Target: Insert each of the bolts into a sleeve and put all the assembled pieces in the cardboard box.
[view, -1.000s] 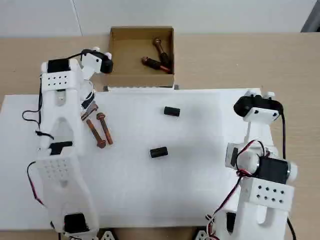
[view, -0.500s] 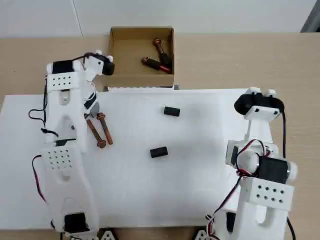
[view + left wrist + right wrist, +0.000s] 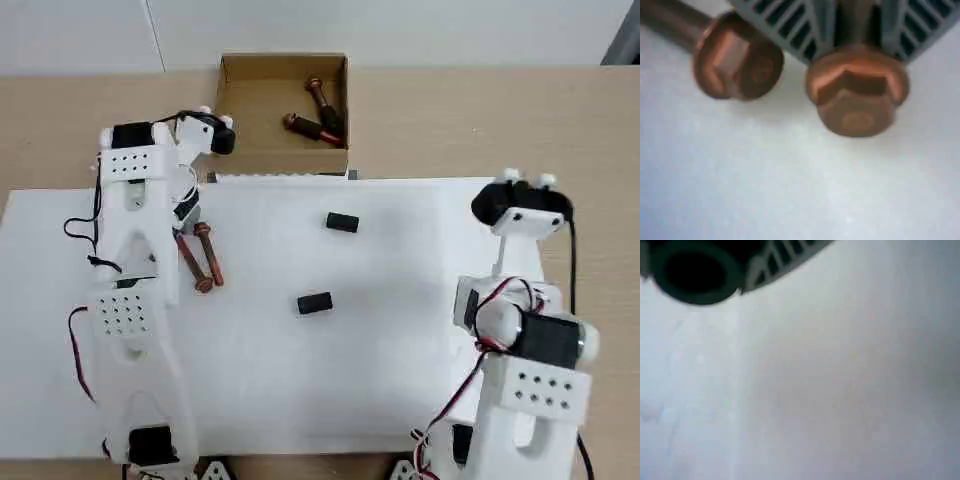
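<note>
At the high view's left, the left gripper's (image 3: 186, 220) grey ribbed fingers (image 3: 782, 22) clamp a copper hex-head bolt (image 3: 856, 95) lying on the white surface (image 3: 400, 350).

Copper bolts (image 3: 208, 254), black sleeves (image 3: 341, 222), brown box (image 3: 258, 108).

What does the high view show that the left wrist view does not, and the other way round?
High view adds: the open brown cardboard box holding two assembled pieces, and two black cylindrical sleeves on the white sheet. Left wrist view adds: the hexagonal flanged heads of two copper-coloured metal bolts, with the left claw's grey ribbed face close to one. Both share: one of those two bolts on the sheet.
</note>
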Controlling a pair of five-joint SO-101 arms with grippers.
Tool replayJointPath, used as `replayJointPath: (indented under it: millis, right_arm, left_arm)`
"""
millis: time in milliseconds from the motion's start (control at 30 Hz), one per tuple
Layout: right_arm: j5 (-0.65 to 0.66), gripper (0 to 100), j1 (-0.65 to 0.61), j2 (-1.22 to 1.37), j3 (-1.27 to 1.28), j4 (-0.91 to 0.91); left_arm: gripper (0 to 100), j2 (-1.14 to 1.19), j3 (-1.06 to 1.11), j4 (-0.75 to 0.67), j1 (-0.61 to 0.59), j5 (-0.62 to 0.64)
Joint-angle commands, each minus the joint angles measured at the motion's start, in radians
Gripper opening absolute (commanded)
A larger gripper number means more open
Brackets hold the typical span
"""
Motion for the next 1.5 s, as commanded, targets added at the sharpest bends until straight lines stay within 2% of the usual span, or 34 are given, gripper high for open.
replayJointPath:
  millis: [0,200,400,633,833,1133,1300,1467]
  right_arm:
    - [-0.009,0.3,-0.001,-0.045,-0.12,0.045]
    - [-0.009,0.2,-0.067,-0.156,-0.133,0.108]
    - [-0.009,0.2,-0.074,-0.242,-0.132,0.157]
    - [-0.009,0.2,-0.076,-0.338,-0.057,0.15]
    - [-0.011,0.2,-0.076,-0.499,0.084,0.042]
    - [-0.011,0.2,-0.082,-0.774,0.322,-0.051]
    - [-0.011,0.2,-0.209,-0.871,0.443,-0.099]
    - [-0.011,0.2,-0.323,-0.869,0.522,-0.191]
  left_arm:
    - [0,-0.163,-0.038,0.011,0.008,0.031]
    - [0,-0.405,0.124,0.011,0.049,0.032]
    - [0,-0.684,0.39,0.011,0.14,0.035]
    - [0,-1.046,0.684,-0.06,0.252,0.11]
    - [0,-1.295,0.984,-0.285,0.292,0.247]
    - [0,-1.637,1.465,-0.661,0.292,0.334]
    - [0,-1.809,1.685,-0.873,0.292,0.397]
    - [0,-1.946,1.859,-1.02,0.292,0.506]
